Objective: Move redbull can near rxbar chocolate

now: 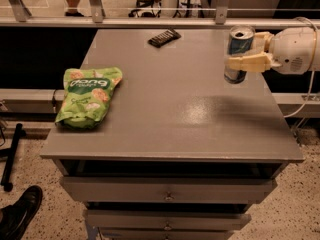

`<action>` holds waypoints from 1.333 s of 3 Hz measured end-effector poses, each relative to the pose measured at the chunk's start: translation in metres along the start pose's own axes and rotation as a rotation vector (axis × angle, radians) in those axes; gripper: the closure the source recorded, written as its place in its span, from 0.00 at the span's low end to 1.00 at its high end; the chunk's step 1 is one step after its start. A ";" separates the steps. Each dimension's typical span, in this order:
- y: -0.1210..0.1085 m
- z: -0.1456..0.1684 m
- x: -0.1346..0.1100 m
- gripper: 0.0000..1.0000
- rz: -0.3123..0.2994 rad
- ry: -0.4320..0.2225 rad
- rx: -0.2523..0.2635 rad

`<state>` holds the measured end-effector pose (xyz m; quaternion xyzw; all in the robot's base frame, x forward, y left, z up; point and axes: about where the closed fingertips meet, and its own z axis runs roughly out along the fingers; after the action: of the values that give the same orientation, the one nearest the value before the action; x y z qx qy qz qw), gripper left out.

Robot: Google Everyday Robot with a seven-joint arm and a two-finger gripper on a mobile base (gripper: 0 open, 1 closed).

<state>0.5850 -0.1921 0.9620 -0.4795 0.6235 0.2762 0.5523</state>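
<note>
The redbull can (238,44) is upright, blue and silver with an open silver top, held above the right side of the grey table (170,114). My gripper (245,59) comes in from the right on a white arm and is shut on the can, with a pale finger (248,63) across its lower half. The rxbar chocolate (164,37), a small dark flat bar, lies near the table's far edge, to the left of the can and apart from it.
A large green snack bag (88,96) lies at the table's left side. A metal rail (150,21) runs behind the far edge. Drawers (167,196) sit under the tabletop. A shoe (17,216) is on the floor at bottom left.
</note>
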 end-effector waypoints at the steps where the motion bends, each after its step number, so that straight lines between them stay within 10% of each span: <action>1: -0.033 0.009 0.004 1.00 -0.014 -0.015 0.076; 3: -0.162 0.075 0.026 1.00 -0.018 0.010 0.244; 4: -0.187 0.104 0.027 1.00 0.006 0.015 0.262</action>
<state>0.7992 -0.1819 0.9459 -0.4033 0.6598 0.1907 0.6047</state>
